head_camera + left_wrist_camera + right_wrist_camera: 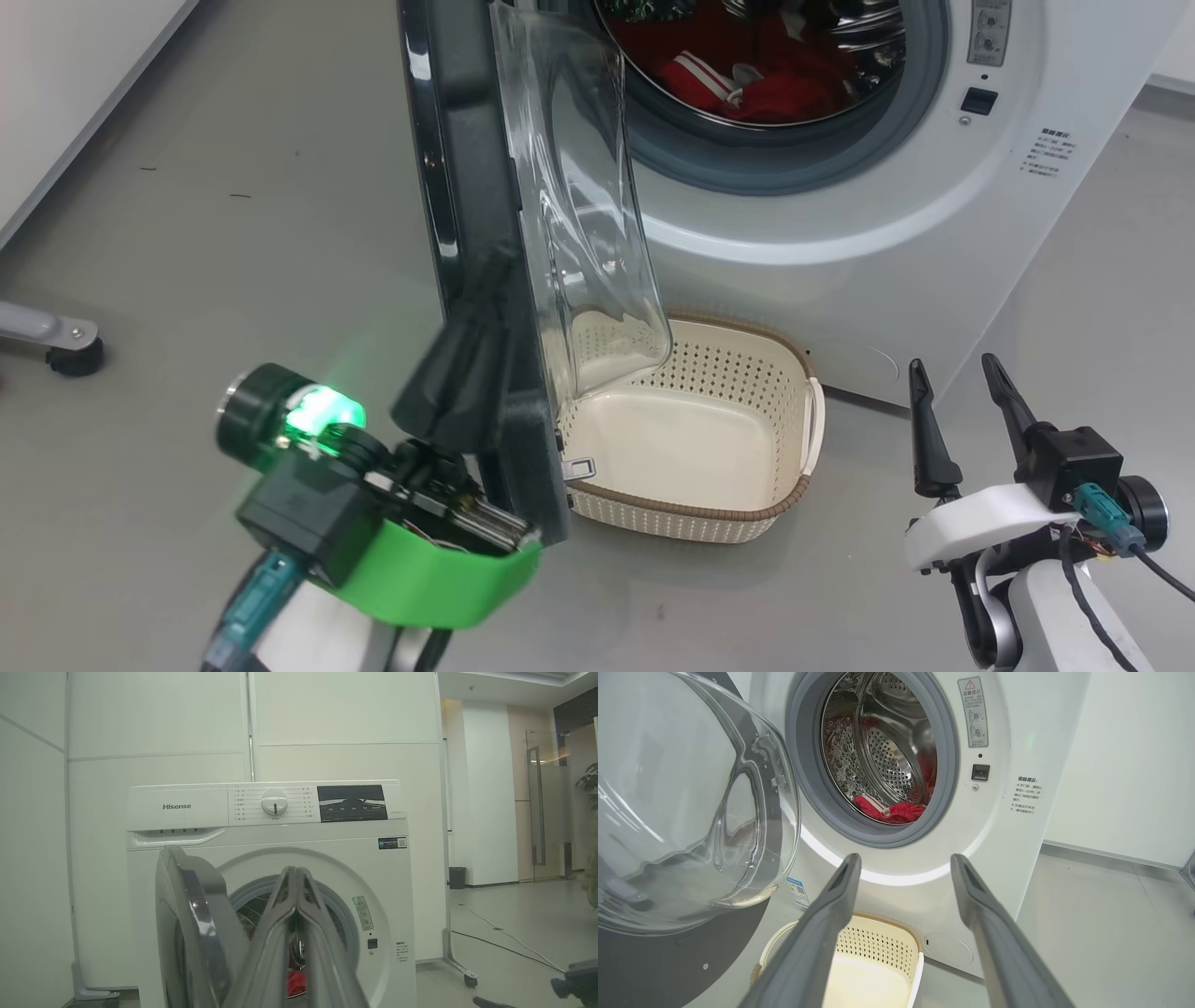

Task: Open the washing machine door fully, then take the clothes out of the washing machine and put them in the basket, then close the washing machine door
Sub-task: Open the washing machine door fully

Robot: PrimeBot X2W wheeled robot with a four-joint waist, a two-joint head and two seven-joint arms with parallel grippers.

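Head view: clothes [775, 89] (red) inside washing machine [840, 252].

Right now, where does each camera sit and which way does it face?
Head: high, looking down on the open door and basket; left gripper shut by the door's outer side, right gripper open lower right.
Left wrist: low, facing the washing machine front, door edge-on; the shut left gripper rises mid-view.
Right wrist: low, aimed into the drum at the clothes; the open right gripper right of the basket.
Shared: head and right wrist both show door, basket and clothes.
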